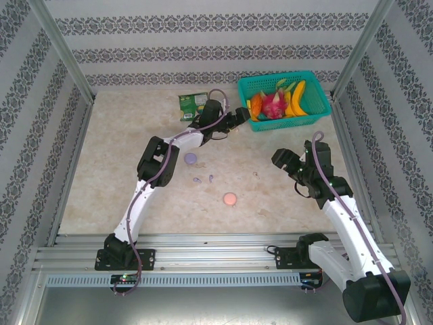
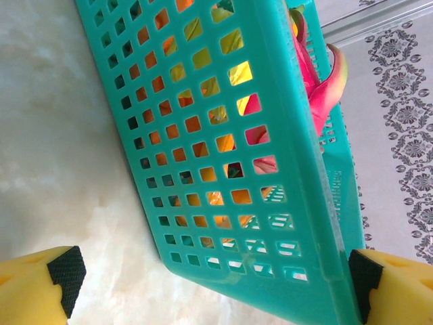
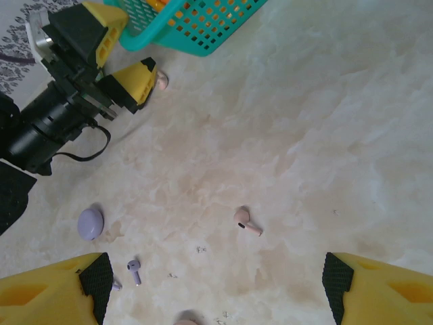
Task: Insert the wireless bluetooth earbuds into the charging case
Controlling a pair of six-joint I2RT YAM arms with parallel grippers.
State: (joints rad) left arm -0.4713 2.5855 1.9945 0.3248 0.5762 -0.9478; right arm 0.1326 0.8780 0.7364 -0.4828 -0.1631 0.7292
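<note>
Judging by how things lie, the task has not got going: no earbud sits in a case and nothing is held.

The left fingers [image 2: 64,271] are spread wide and empty, right up against the near wall of the teal basket [image 2: 291,135]. The right fingers [image 3: 95,277] are also spread and empty, hovering over the worktop [image 1: 122,149] in front of the basket, on its arm-base side.

Below them lies 1 pink earbud [image 3: 247,222], loose on the worktop, well short of the basket. The 2 lavender earbuds [image 1: 197,180] lie close together, further from the basket and off to its left. The lavender case [image 1: 191,158] rests just beyond them, toward the basket. The pink case [image 1: 230,199] lies furthest from the basket, nearest the arm bases. Both cases show as plain round discs; whether their lids are open I cannot tell.

A small pale pink bit [image 3: 162,81] by the basket's near corner, beside a left finger, may be the 2nd pink earbud.

Everything remains: picking up, opening, seating.
</note>
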